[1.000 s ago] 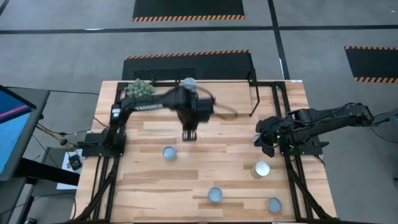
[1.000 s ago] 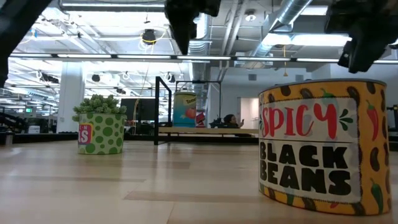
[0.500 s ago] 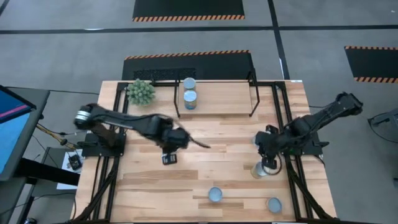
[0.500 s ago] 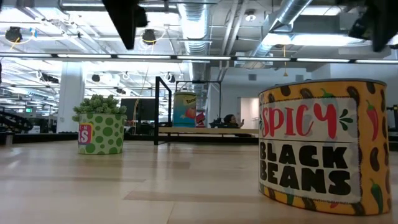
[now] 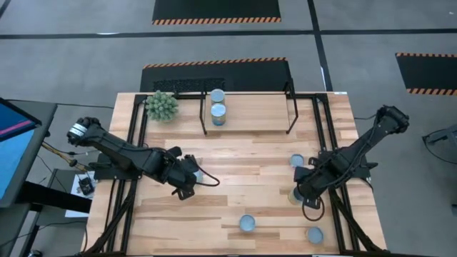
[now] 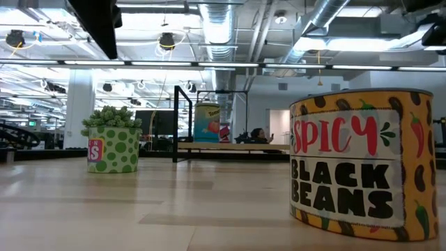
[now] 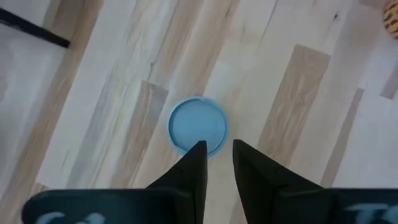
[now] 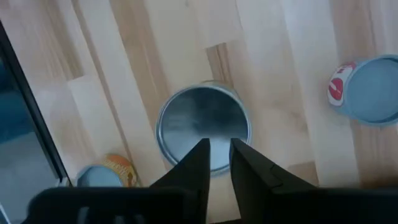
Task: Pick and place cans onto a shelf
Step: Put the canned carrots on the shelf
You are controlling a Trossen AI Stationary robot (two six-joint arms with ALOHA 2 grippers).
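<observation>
My left gripper [image 5: 187, 183] hangs over a blue-topped can [image 5: 197, 173] at the table's left middle. In the left wrist view its fingers [image 7: 216, 149] stand close together above that can's top [image 7: 198, 124], touching nothing. My right gripper [image 5: 307, 194] hovers over a silver-topped can [image 5: 294, 194] at the right; its fingers [image 8: 219, 149] are together above the can's top [image 8: 202, 124]. The shelf [image 5: 250, 107] at the far edge bears two cans [image 5: 218, 113] on its wood board. More cans stand on the table [image 5: 246, 223] [image 5: 314, 234] [image 5: 297, 161].
A green spiky plant [image 5: 162, 106] in a dotted pot [image 6: 111, 148] stands left of the shelf. The yellow black-beans can [image 6: 362, 160] fills the low view's right. Black frame rails [image 5: 335, 207] run along the table's sides. A red-labelled can [image 8: 370, 87] shows near my right gripper.
My left gripper has swung from in front of the shelf toward the table's near left and stands over the blue-topped can. My right gripper has gone toward the near edge and stands over the silver-topped can. No can has moved.
</observation>
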